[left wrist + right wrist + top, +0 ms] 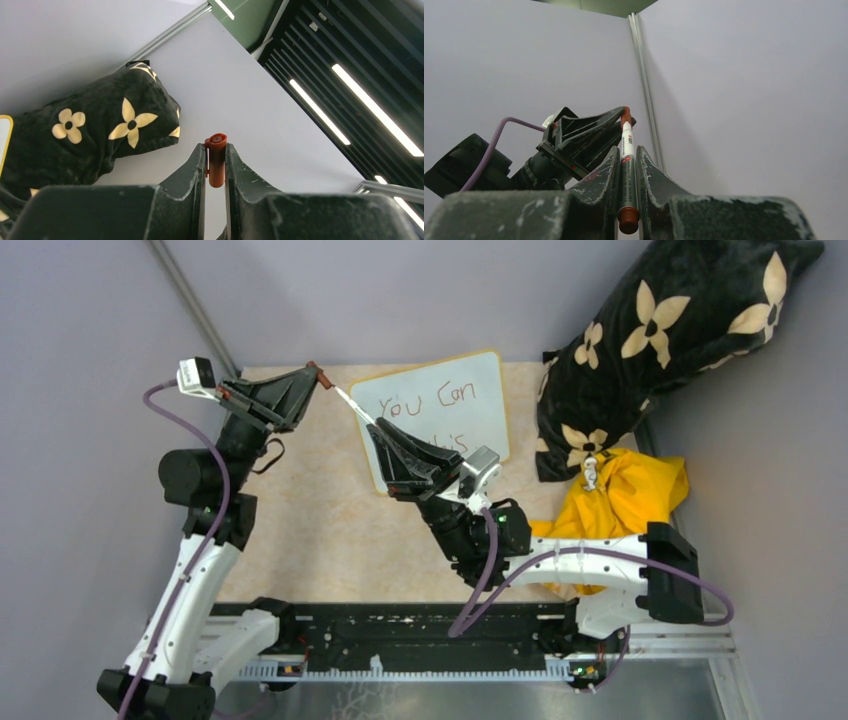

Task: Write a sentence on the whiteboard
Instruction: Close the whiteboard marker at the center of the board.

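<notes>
The whiteboard (pixel 480 380), white with a thin yellow frame, lies at the back middle of the table. The sentence (pixel 430 400) reads "You Can" on its top line; the lower line is mostly hidden behind my right gripper (pixel 375 425). That gripper is shut on a white marker (pixel 626 150) with a brown end plug, above the board's left edge. The marker slants up and left to my left gripper (pixel 318 372), which is shut on the orange-brown cap (pixel 216 160). Cap and marker tip meet; whether the cap is seated I cannot tell.
A black pillow with cream flowers (pixel 670 330) leans at the back right, with a crumpled yellow cloth (pixel 620 500) in front of it. The beige tabletop (pixel 300 530) is enclosed by grey walls. The right arm's body lies across the near right.
</notes>
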`<action>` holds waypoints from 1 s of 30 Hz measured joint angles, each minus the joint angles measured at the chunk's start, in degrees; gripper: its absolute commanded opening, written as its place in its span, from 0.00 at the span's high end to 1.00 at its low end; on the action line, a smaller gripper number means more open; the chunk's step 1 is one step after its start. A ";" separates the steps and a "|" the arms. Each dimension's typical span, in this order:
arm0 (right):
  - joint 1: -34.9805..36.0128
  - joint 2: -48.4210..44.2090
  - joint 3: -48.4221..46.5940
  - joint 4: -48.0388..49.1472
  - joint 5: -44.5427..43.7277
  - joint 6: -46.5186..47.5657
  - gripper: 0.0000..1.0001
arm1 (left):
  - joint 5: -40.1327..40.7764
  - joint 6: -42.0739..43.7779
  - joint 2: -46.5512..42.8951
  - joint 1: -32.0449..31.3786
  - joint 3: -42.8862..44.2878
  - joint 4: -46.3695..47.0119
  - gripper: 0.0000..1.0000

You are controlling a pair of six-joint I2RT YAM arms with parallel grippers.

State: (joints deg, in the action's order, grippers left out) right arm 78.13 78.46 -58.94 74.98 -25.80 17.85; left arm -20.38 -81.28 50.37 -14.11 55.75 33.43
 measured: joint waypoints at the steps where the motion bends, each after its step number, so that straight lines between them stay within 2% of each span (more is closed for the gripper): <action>1: 0.00 0.00 0.02 0.00 0.00 -0.02 1.00 | 0.02 0.02 0.11 0.00 0.22 0.00 1.00; 30: 0.00 0.00 0.02 -0.13 0.04 -0.13 1.00 | 0.02 0.11 0.20 0.00 0.81 0.00 1.00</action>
State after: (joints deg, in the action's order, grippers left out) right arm 78.13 78.46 -58.92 74.85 -25.76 17.72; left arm -20.36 -81.17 50.57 -14.11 56.55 33.43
